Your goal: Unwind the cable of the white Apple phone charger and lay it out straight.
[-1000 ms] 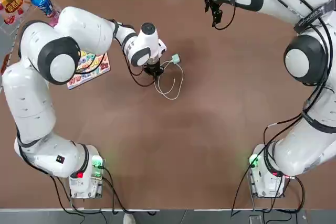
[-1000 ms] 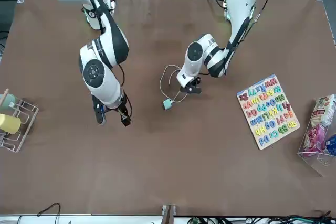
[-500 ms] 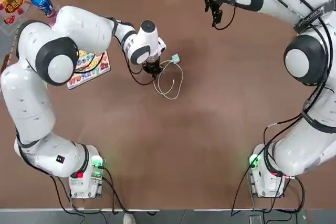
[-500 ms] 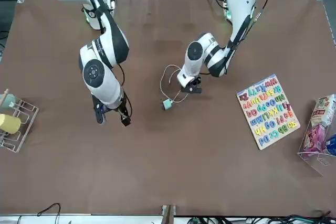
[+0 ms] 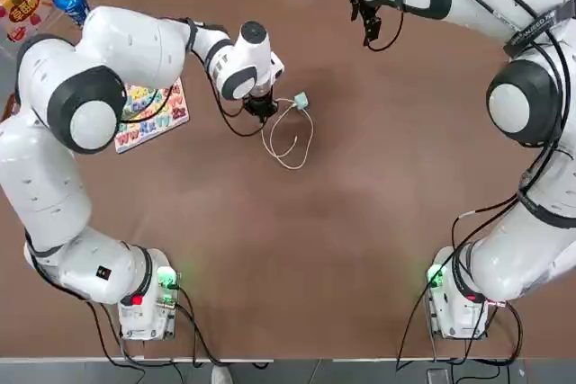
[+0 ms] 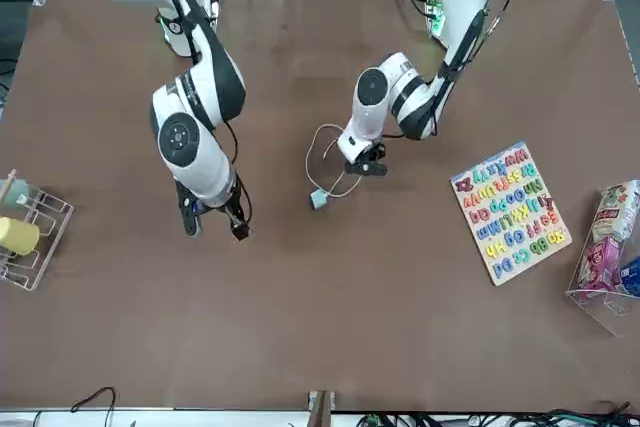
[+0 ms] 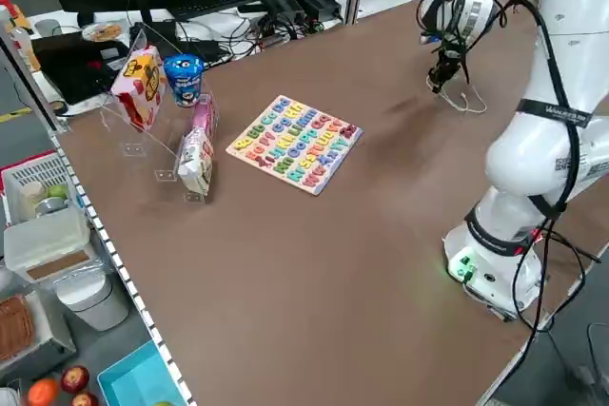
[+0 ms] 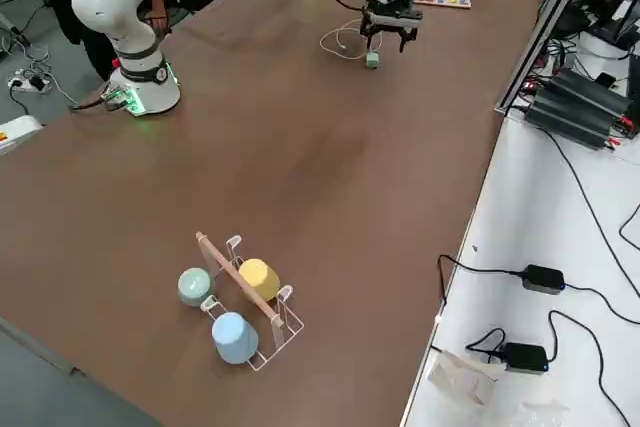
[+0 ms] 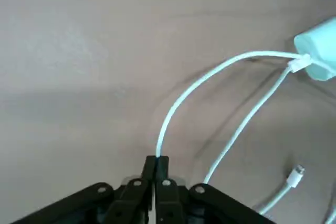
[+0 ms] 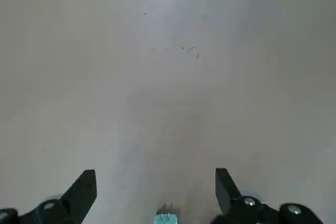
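left gripper (image 9: 157, 157), top view's upper middle, pinches cord (image 9: 257, 54); unanchored plug (image 9: 317, 43) could drag, right gripper (image 10: 155, 171) open upper right.

- Left arm (image 5: 99, 114): bent along the surface's (image 5: 342, 249) left edge.
- Left gripper (image 9: 161, 160): jaws closed, wrist tipped downward, left of centre.
- Right arm (image 5: 517, 96): bent along the right edge.
- Right gripper (image 10: 156, 182): parked toward the far edge, jaws wide apart.
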You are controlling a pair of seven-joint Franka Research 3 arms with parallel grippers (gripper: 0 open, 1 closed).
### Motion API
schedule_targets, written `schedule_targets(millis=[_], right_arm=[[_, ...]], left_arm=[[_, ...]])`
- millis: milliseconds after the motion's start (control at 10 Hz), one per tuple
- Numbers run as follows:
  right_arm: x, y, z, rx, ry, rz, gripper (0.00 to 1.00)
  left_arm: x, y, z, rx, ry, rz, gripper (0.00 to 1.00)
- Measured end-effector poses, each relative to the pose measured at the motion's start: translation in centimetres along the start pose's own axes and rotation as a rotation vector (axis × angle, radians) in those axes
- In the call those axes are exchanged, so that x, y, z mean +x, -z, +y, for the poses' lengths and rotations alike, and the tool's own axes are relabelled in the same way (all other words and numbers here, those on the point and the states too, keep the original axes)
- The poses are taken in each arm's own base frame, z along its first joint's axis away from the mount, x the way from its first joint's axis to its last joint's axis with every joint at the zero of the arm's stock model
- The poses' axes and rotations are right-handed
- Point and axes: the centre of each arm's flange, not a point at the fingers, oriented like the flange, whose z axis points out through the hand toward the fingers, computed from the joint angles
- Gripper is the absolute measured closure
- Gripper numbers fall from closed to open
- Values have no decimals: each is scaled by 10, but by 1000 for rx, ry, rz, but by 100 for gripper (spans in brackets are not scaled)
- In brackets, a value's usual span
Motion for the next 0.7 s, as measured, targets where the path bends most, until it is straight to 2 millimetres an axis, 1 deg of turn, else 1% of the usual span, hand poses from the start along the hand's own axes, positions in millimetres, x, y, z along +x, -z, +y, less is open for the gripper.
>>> schedule_targets(millis=[300, 500, 700], right_arm=[[-5, -4, 0, -5, 8, -1, 0], [-18, -21, -1, -24, 26, -3, 0], [-31, -40, -1, -42, 45, -6, 0]], left_arm=[[9, 26, 1, 45, 7, -12, 97], [4, 45, 8, 91, -7, -39, 97], [-7, 59, 11, 141, -48, -67, 97]])
